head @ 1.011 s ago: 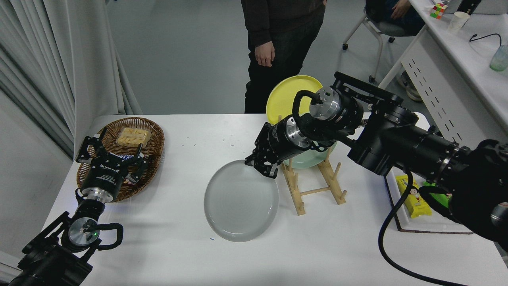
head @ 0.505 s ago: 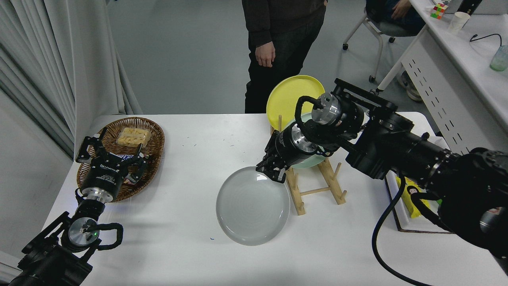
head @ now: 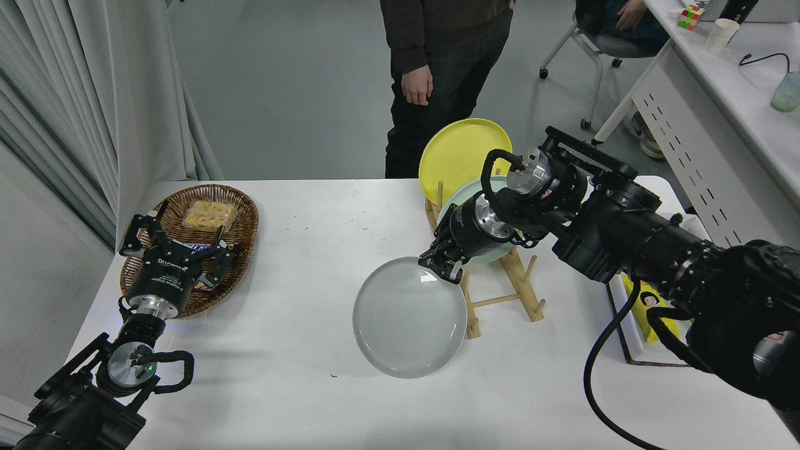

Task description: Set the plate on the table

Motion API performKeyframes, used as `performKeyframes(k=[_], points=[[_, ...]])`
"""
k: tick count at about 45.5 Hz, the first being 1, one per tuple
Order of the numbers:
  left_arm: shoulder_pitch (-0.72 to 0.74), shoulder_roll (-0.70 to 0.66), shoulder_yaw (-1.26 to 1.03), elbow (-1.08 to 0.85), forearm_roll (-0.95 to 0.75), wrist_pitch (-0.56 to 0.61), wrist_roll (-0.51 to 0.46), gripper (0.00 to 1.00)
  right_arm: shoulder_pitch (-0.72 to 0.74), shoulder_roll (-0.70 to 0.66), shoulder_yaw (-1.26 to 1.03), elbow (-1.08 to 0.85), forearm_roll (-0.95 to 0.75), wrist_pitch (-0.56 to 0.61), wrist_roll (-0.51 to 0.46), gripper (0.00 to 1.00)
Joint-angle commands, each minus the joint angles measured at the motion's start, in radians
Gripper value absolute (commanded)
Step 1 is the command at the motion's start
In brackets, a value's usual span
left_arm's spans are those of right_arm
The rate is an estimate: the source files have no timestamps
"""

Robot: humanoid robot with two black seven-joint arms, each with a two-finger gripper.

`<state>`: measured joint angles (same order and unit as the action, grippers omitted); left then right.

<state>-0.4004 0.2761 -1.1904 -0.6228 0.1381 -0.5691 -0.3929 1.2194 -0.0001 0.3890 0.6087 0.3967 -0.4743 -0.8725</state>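
The round pale grey plate (head: 409, 317) is at the middle of the white table (head: 281, 281), its right edge close to the wooden rack. My right gripper (head: 442, 265) comes in from the right and is shut on the plate's far rim. I cannot tell whether the plate lies flat on the tabletop or hangs just above it. My left gripper (head: 172, 250) is parked at the lower left, over the near edge of the basket, open and empty.
A wooden plate rack (head: 500, 300) stands just right of the grey plate, holding a yellow plate (head: 459, 156) and a mint green plate (head: 500, 255). A wicker basket (head: 250, 219) with snacks is at the left. A tray with a yellow packet (head: 650, 309) is at the right. A person (head: 437, 62) stands at the far side.
My right gripper has moved to the right, toward the rack, carrying the grey plate with it. The left arm has not moved.
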Motion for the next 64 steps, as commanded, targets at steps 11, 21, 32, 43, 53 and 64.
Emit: performKeyframes(k=[11, 21, 32, 43, 53, 64], points=[[0.000, 0.000, 0.000, 0.000, 0.000, 0.000, 0.000, 0.98, -0.026, 0.000, -0.027, 0.071, 0.022, 0.023, 0.000, 0.00], [0.000, 0.000, 0.000, 0.000, 0.000, 0.000, 0.000, 0.98, -0.069, 0.000, -0.056, 0.078, 0.024, 0.022, 0.000, 0.00], [0.000, 0.000, 0.000, 0.000, 0.000, 0.000, 0.000, 0.98, -0.075, 0.000, -0.055, 0.086, 0.037, 0.023, 0.000, 0.00], [0.000, 0.000, 0.000, 0.000, 0.000, 0.000, 0.000, 0.98, -0.096, 0.000, -0.055, 0.072, 0.037, 0.026, 0.000, 0.00], [0.000, 0.000, 0.000, 0.000, 0.000, 0.000, 0.000, 0.98, -0.116, 0.000, -0.055, 0.068, 0.036, 0.026, 0.108, 0.00], [0.000, 0.000, 0.000, 0.000, 0.000, 0.000, 0.000, 0.98, -0.124, 0.000, -0.055, 0.068, 0.042, 0.023, 0.156, 0.00]])
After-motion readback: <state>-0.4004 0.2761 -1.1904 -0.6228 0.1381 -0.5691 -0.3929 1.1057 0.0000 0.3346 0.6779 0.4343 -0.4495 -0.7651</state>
